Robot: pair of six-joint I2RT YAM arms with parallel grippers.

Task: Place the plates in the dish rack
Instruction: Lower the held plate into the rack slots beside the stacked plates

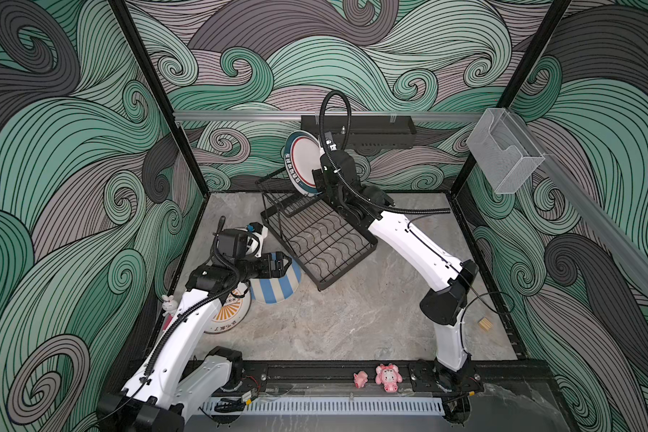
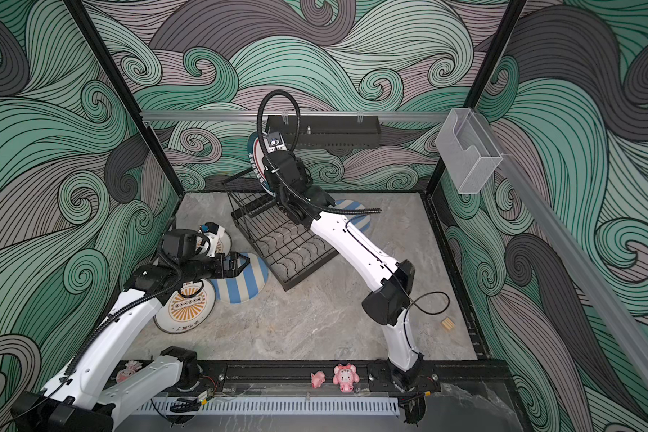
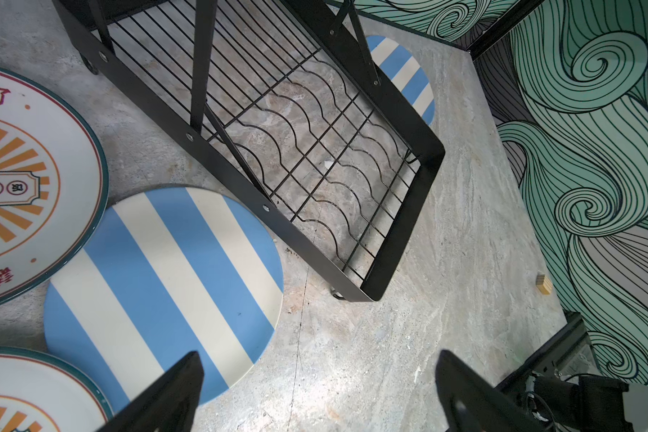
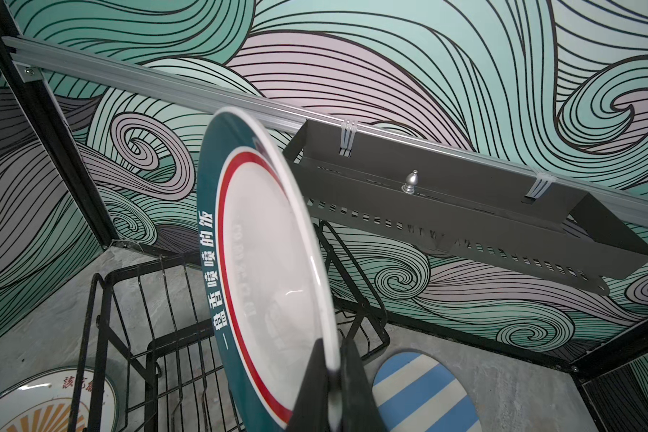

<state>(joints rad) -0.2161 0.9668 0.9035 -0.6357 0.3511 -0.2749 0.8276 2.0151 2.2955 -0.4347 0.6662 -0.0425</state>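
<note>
My right gripper (image 4: 332,361) is shut on the rim of a teal-rimmed plate (image 4: 262,262) with a red ring and white lettering. It holds the plate (image 1: 302,161) on edge above the raised upper basket (image 1: 277,198) of the black wire dish rack (image 1: 326,243). The left gripper (image 3: 317,359) hangs open over the table beside a blue-cream striped plate (image 3: 165,284), nothing between its fingers. Two orange-sunburst plates (image 3: 23,187) (image 3: 15,392) lie flat to the left of the rack. A second striped plate (image 2: 352,213) lies behind the rack. The rack's lower tray (image 3: 315,157) holds nothing.
A black perforated wall shelf (image 1: 371,131) hangs on the back rail just behind the held plate. A silver-white mesh basket (image 1: 502,157) is mounted on the right wall. A small wooden block (image 1: 484,323) lies at the right, pink toys (image 1: 388,377) on the front rail.
</note>
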